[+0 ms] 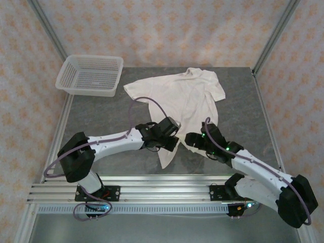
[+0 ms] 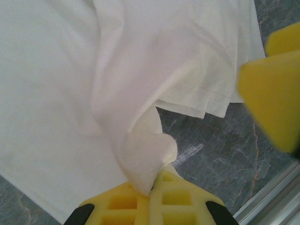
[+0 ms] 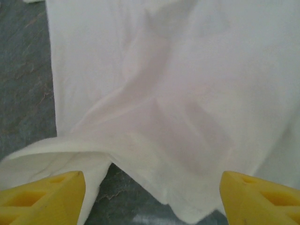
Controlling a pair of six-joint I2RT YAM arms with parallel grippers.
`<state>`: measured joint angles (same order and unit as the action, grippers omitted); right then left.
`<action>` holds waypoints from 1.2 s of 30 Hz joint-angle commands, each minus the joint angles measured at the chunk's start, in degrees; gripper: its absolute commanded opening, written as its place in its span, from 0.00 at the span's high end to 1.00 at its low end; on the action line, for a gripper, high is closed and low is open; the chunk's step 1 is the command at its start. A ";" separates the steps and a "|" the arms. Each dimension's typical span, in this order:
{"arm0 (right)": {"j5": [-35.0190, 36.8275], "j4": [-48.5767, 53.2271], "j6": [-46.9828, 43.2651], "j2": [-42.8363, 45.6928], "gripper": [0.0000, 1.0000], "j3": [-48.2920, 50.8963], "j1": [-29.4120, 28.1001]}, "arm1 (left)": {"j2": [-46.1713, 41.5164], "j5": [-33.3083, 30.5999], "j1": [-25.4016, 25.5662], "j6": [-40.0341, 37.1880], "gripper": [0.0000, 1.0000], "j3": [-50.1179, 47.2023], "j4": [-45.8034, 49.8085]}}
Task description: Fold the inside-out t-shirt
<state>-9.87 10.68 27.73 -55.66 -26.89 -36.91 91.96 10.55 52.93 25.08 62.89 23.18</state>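
One inside-out t-shirt (image 1: 182, 96) lies spread beside the basket (image 1: 91, 75). At its hem, farthest from the basket, the left gripper (image 2: 152, 187) clamps cloth; the right gripper (image 3: 152, 194) stands open. It should bite the hem before both lift evenly.

**Q:** What is shown across most of the field?

**A:** The inside-out t-shirt (image 3: 187, 84), cream-white and softly creased, is seen spread over the grey veined bench (image 3: 23, 84). The bench is exposed at the left and along the lower edge.

**Q:** How is the right hand presented?

**A:** The right hand (image 3: 150, 201) is marked by its yellow fingers (image 3: 42, 197), set wide apart at the two lower corners, with nothing clamped between them.

**Q:** How is the cloth arranged near them?

**A:** A rolled fold is raised just above the lower-left finger; whether it is touched cannot be told. Between the fingers, a corner of cloth is laid on the bench.
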 commanded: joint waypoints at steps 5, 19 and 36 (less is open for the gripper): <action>1.63 -8.91 -8.20 -9.40 0.21 0.31 -3.70 | -3.65 0.34 -1.93 -0.34 1.00 -1.44 1.03; 19.46 -1.08 -0.28 -12.45 1.00 -0.02 -4.23 | -4.31 -0.96 -3.10 -0.45 1.00 -2.10 2.24; 10.60 19.44 -4.18 4.42 1.00 -13.81 -2.74 | -5.26 1.38 -3.50 -11.28 0.41 -3.20 -4.16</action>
<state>2.33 25.67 24.91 -51.51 -38.61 -40.12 90.00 6.24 49.34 18.20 61.14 25.04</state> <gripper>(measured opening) 0.042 0.564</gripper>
